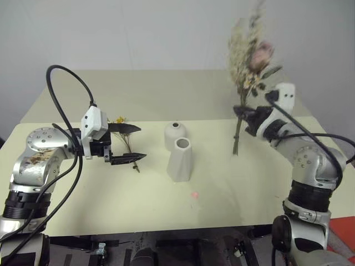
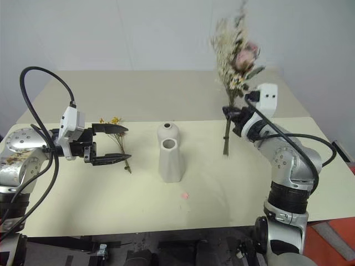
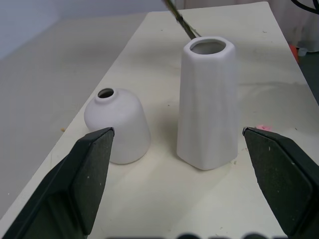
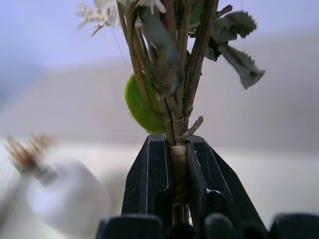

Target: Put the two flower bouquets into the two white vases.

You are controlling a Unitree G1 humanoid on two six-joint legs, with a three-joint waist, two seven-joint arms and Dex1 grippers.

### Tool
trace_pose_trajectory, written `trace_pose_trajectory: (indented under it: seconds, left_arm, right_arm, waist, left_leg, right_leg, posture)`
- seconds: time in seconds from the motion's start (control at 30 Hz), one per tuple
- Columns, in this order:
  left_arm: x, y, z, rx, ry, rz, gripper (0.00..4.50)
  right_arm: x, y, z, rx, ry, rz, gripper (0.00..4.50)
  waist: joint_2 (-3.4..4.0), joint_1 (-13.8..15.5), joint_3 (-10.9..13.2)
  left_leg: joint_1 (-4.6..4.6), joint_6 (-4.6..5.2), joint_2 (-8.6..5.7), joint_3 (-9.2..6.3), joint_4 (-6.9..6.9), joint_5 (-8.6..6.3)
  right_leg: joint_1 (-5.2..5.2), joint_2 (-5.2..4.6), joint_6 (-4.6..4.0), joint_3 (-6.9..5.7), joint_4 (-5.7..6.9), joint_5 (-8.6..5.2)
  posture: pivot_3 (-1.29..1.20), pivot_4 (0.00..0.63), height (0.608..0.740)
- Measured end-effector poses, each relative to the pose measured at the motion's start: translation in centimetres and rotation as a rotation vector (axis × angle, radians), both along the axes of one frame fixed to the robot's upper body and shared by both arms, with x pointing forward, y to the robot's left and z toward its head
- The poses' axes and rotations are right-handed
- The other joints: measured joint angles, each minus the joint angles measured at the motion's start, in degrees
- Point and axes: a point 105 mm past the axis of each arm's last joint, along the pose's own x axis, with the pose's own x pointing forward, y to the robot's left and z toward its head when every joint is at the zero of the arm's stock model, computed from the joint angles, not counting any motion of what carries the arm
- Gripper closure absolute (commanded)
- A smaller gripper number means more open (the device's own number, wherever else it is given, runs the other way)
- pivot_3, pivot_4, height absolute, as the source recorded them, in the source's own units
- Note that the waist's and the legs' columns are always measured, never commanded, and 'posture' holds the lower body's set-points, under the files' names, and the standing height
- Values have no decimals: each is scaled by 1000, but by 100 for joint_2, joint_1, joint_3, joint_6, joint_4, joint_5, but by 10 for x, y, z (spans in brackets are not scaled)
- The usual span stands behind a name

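A small pink speck lies on the table nearest the front edge. Just behind it stands the tall vase, upright, with the short round vase right behind it, the two close together near the middle of the table. To their left the left gripper hangs level with its two black fingers spread wide and nothing between them, aimed at the vases. The thin sprig with yellow blossoms lies flat on the table under and behind those fingers. To the right of the vases, the right gripper is clamped tight on the bound stems of the big bouquet, holding it upright, clear of the table, with the stem ends hanging below the fingers and the cream sprigs and pink rose rising against the far wall.
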Motion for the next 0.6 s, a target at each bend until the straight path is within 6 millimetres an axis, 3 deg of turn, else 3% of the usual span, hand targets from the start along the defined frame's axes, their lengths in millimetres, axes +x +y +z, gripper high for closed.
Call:
trace_pose_trajectory:
  seconds: [0.13,0.33,0.6]
  left_arm:
    - [5,4,-4,-12,36,43,0]
    - [7,7,-6,-19,55,62,0]
    - [8,7,-4,-16,49,58,0]
  right_arm:
    - [-26,33,36,-4,-226,135,4309]
    - [-55,76,62,43,-387,327,4309]
    - [-68,107,58,64,-381,473,4309]
  waist:
    - [0,-4,0]
    - [1,4,0]
    - [2,11,-1]
  left_leg:
    - [11,-18,3,-5,1,11]
    - [18,-25,3,-7,0,15]
    - [15,-27,0,-6,2,17]
  right_leg:
    - [0,5,-5,-1,19,2]
    - [4,5,-7,-1,26,2]
    - [4,2,-7,-3,25,2]
  posture:
    - [0,150,740]
    - [0,150,740]
    - [0,150,740]
